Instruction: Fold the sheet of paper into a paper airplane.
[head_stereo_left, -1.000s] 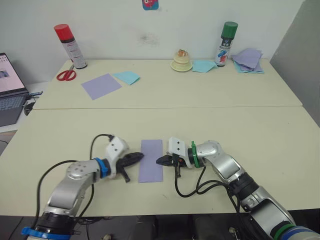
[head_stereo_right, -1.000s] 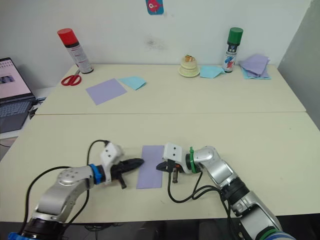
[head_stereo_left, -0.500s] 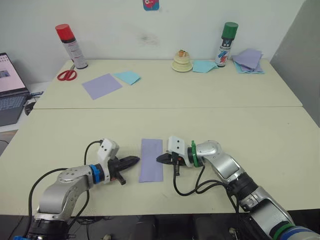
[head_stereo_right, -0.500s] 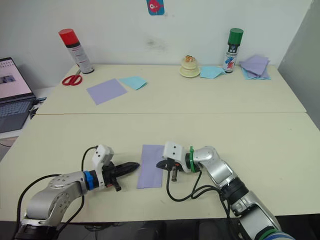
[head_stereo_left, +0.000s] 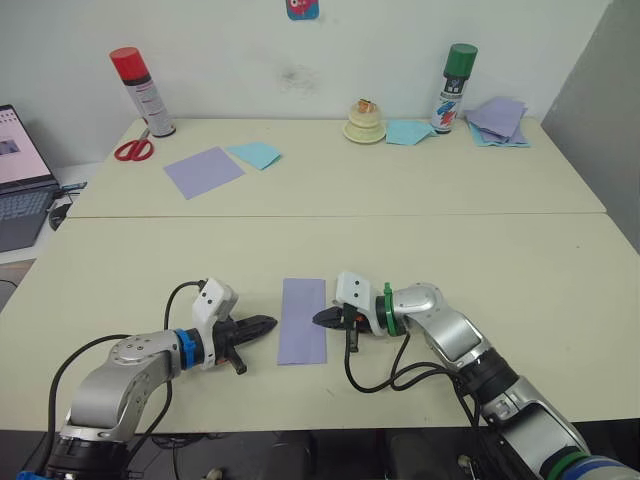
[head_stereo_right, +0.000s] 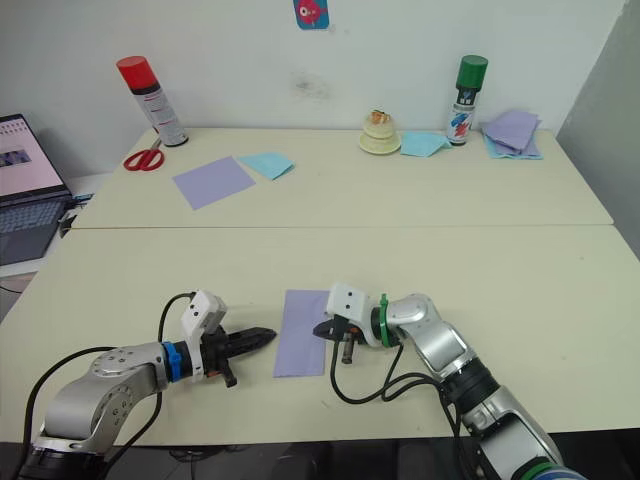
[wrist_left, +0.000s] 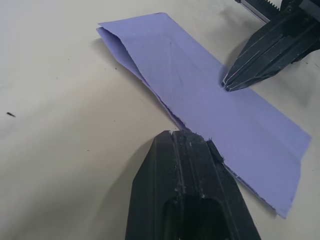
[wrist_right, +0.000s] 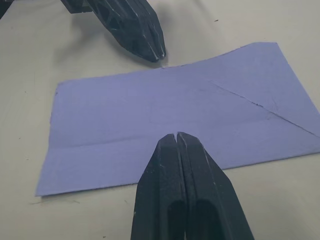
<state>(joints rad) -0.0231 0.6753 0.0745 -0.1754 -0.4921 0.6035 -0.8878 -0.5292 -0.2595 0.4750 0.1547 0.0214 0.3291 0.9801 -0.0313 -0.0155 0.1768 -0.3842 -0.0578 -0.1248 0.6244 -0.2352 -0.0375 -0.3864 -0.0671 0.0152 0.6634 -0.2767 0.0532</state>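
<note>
Black fingers of the left gripper (head_stereo_left: 262, 324) are pressed together into one point, pinching nothing. That point is sitting just beside the long edge of the sheet of paper (head_stereo_left: 303, 320), at about nine o'clock from it. One second ago the left gripper was touching that edge with its tip. Now it is resting a little way back, so a thin strip of table (head_stereo_left: 560, 290) is showing between them.

Across from it, the right gripper (head_stereo_left: 322, 318) is also pressed together and holding nothing. Its tip is resting on the other long edge of the paper, at about three o'clock. It is staying where it was a second ago.

Lavender and folded in half, the sheet of paper is lying flat as a tall, thin strip on the near table, between the two grippers. A slanted crease is showing on one end in the right wrist view. The paper is not moving while the left arm is pulling back.

This seems to mean the first fold is pressed down and the left arm is getting ready for the next fold. No pointy nose is made yet, so most of the plane is still to do. The right tip looks like it is pinning the paper down.
</note>
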